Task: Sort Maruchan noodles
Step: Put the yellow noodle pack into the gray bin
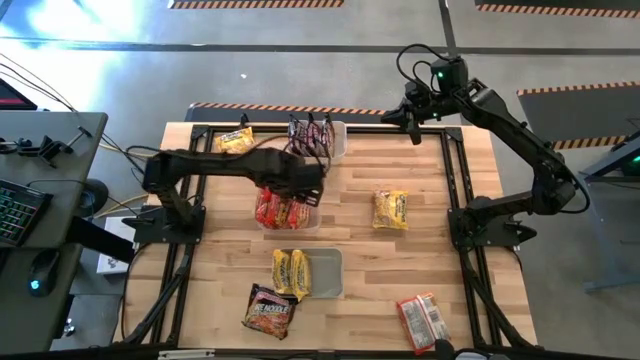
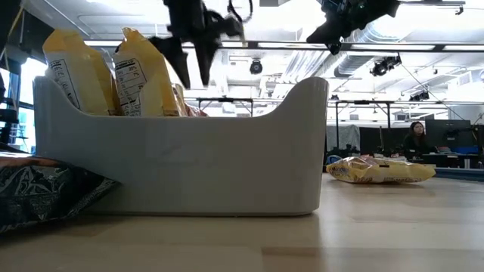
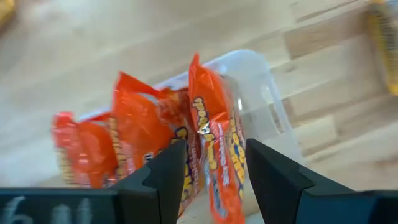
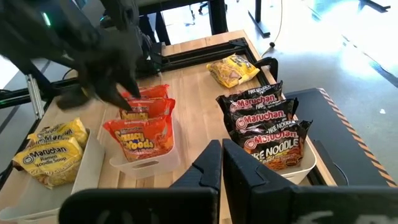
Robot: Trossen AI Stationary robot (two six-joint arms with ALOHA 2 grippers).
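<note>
Red noodle packets (image 1: pixel 280 210) are stood in a clear tub (image 1: pixel 310 217) mid-table; the left gripper (image 1: pixel 308 187) is held released above them, the right gripper (image 1: pixel 412 128) clenched by the far edge

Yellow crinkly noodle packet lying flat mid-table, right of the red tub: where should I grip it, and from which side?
Probably from straight above, pinching across the narrower width of the yellow crinkly plastic noodle packet. It lies flat on the bare wooden table, clear of the tubs, with open space around it, so no side approach gets under it.
</note>
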